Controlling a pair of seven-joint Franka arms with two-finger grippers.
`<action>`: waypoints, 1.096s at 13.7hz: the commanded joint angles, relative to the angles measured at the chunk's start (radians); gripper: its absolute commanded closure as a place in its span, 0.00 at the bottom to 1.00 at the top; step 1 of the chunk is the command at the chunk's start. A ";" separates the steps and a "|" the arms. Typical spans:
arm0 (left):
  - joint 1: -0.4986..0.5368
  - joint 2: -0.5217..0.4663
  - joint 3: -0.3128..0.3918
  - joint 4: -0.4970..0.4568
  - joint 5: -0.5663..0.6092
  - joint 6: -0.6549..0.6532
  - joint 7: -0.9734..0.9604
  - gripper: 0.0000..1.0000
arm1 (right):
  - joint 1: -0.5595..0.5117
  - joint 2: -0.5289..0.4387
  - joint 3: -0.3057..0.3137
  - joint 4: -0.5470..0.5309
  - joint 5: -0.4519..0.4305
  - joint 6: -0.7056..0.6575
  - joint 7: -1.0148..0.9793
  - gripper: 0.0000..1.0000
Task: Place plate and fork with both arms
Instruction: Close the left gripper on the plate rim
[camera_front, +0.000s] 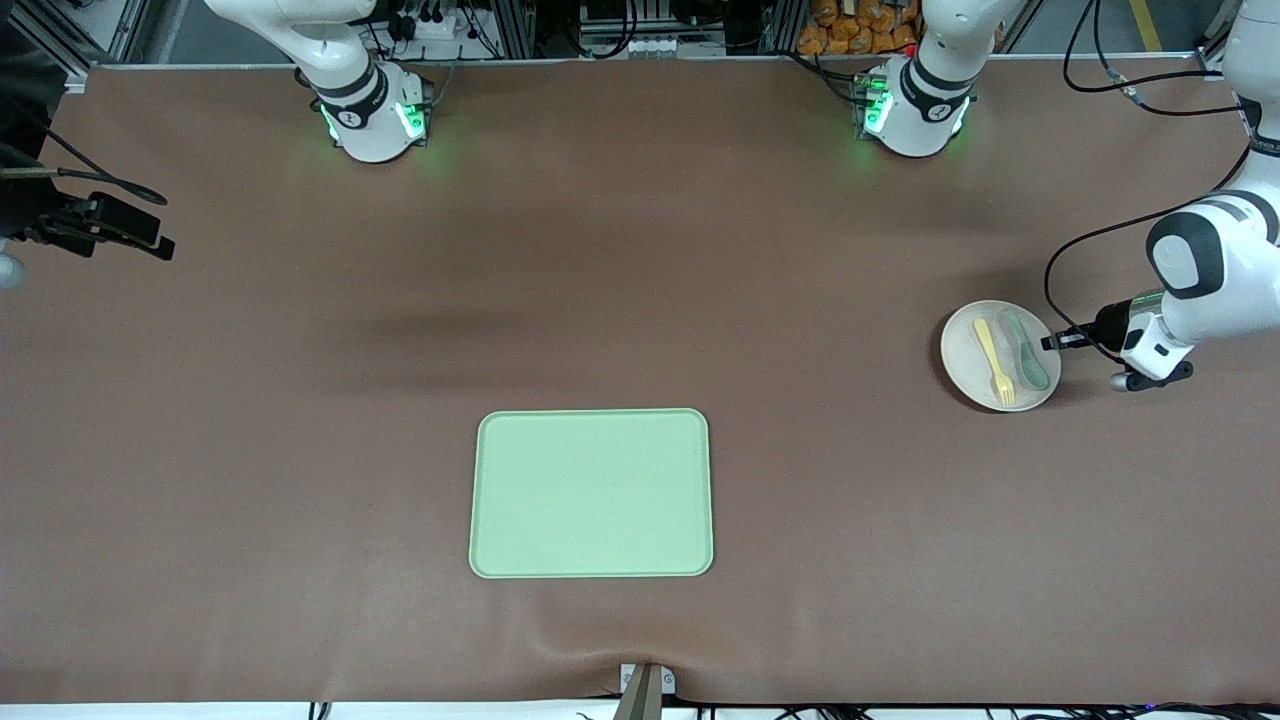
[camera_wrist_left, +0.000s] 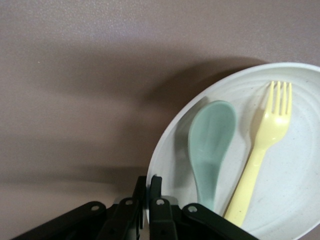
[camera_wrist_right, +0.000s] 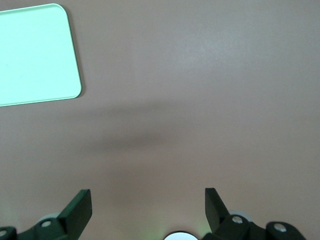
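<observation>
The beige plate (camera_front: 972, 362) lies at the left arm's end of the table. The pale yellow fork (camera_front: 993, 360) lies in it beside a grey-green spoon (camera_front: 1025, 350). My left gripper (camera_front: 1055, 340) is shut on the plate's rim at the edge toward the left arm's end. In the left wrist view the gripper (camera_wrist_left: 148, 182) pinches the rim of the plate (camera_wrist_left: 295, 175), with one finger on each face of the rim; the fork (camera_wrist_left: 265, 150) and spoon (camera_wrist_left: 210, 145) lie inside. My right gripper (camera_front: 115, 230) waits open and empty over the right arm's end of the table, its fingers wide apart in the right wrist view (camera_wrist_right: 147, 200).
A pale green rectangular tray (camera_front: 590, 492) lies empty mid-table, nearer the front camera than the plate; its corner shows in the right wrist view (camera_wrist_right: 35, 55). Brown mat covers the table. Cables hang near the left arm.
</observation>
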 joint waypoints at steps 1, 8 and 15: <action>0.012 -0.007 -0.010 0.000 -0.028 0.001 0.015 1.00 | -0.001 -0.018 -0.001 -0.019 0.013 0.001 0.020 0.00; 0.040 -0.015 -0.016 0.071 -0.292 -0.180 0.141 1.00 | -0.004 -0.018 -0.001 -0.019 0.013 0.001 0.020 0.00; 0.035 -0.030 -0.189 0.232 -0.318 -0.312 0.084 1.00 | -0.004 -0.016 -0.001 -0.019 0.013 -0.007 0.019 0.00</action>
